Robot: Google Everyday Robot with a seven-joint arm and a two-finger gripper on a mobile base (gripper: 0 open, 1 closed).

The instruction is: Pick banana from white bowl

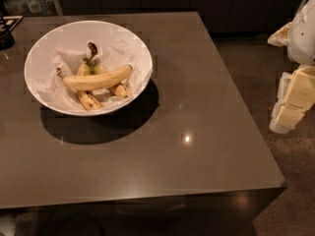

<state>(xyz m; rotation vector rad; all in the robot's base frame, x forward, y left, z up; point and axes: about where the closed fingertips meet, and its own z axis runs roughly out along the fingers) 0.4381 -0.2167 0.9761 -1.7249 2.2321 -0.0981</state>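
The banana [97,78] is long, pale yellow and gently curved. It lies across the middle of the white bowl [37,53], on top of smaller brown-spotted bananas [91,100] joined at a dark stem. The bowl is lined with crumpled white paper and sits on the back left of the dark table [197,107]. My gripper [291,104] hangs at the right edge of the view, beyond the table's right edge and far from the bowl. It holds nothing that I can see.
A dark object [6,31] stands at the table's far left edge. The table's right edge [251,112] drops to a speckled floor. Dark cabinets run along the back.
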